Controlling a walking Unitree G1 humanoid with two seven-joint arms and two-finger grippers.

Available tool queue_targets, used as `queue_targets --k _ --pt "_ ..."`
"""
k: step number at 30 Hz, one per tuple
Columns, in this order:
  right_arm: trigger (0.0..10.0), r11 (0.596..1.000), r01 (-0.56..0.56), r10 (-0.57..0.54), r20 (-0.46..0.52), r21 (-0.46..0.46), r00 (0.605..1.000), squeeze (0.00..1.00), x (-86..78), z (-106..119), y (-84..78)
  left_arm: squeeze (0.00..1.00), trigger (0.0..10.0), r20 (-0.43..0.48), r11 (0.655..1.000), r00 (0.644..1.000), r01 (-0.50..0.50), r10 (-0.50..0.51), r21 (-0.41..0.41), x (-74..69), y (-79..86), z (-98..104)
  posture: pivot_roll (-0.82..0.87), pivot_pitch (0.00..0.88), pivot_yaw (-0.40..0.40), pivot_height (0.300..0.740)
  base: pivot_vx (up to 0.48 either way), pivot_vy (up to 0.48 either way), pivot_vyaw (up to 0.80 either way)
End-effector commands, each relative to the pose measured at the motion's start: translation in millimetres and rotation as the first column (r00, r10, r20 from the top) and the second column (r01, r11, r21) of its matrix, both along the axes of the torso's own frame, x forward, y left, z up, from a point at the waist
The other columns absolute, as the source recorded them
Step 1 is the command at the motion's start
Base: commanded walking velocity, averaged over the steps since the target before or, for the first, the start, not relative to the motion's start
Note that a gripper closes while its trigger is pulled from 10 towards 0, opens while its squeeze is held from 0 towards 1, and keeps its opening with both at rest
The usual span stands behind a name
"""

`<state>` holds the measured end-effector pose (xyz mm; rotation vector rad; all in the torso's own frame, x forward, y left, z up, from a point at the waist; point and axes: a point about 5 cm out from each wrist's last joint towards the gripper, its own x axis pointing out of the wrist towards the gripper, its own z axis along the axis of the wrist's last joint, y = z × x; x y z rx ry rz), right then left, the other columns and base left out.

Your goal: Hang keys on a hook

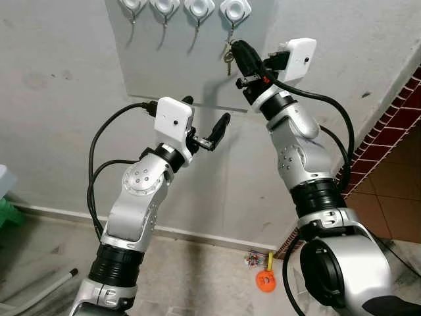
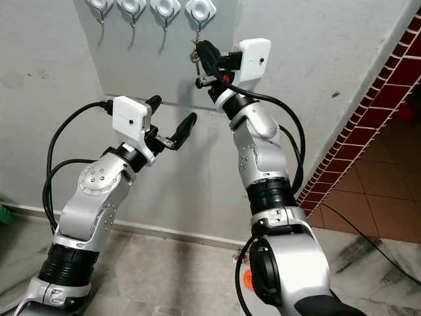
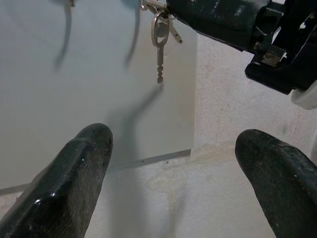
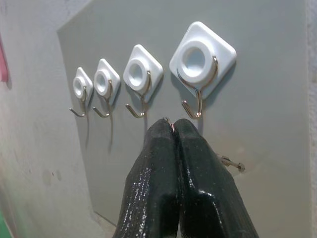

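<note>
Keys (image 1: 227, 56) are hanging from the tip of the right claw (image 1: 238, 52), which is pinching their ring between its closed fingers, just below the rightmost hook (image 4: 197, 94) of four white hooks on a grey panel (image 4: 277, 89). The ring is not yet sitting on the hook. In the left wrist view the keys are dangling freely in front of the panel. The left claw (image 1: 205, 125) is being held lower, near the panel's bottom edge, with its fingers spread apart and gripping nothing. An orange object (image 1: 266, 280) is lying on the floor by the wall.
</note>
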<state>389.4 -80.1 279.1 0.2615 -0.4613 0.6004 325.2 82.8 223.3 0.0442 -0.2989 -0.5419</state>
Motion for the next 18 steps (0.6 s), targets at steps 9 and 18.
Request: queue_targets --k 9,18 --pt "10.0 0.999 -0.029 0.028 0.019 0.043 0.999 0.00 4.5 12.1 4.0 0.00 10.0 0.006 1.000 1.000 -0.003 0.003 -0.011 -3.3 0.4 4.7 0.05 0.093 -0.045 0.740 0.000 0.000 0.00" --pt "10.0 0.996 -0.042 0.042 0.008 0.081 0.999 0.00 8.8 18.4 6.3 0.00 10.0 0.011 1.000 1.000 0.000 0.000 -0.013 -4.0 0.0 7.1 0.05 0.099 -0.047 0.740 0.000 0.000 0.00"
